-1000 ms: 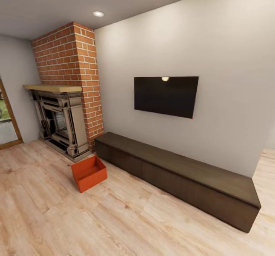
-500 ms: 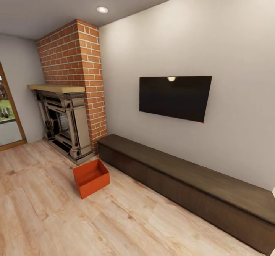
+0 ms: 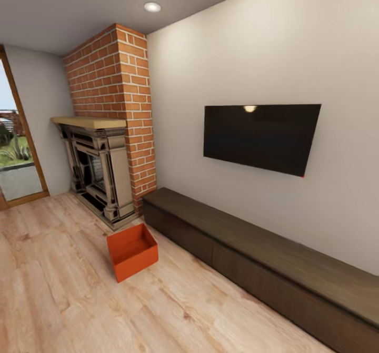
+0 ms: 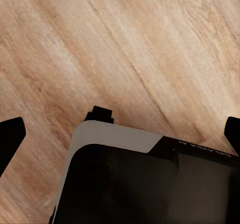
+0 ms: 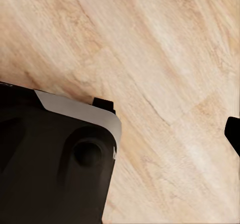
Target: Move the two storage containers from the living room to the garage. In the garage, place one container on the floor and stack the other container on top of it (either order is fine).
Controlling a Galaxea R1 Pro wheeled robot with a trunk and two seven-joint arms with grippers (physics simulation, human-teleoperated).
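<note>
The head camera has turned and drawn nearer the wall, so the whole scene sits further right and larger than a second ago, though nothing in the room has moved on its own. The bin (image 3: 132,250) now shows lower and slightly right, the TV (image 3: 260,137) and fireplace (image 3: 100,169) have slid right, and the cabinet (image 3: 263,263) runs off the right edge. More of the glass door (image 3: 18,148) shows at the left, and only one ceiling light (image 3: 152,7) remains in view.

Open plank floor (image 3: 79,300) surrounds the container (image 3: 131,250); cabinet (image 3: 252,258) flanks it.
</note>
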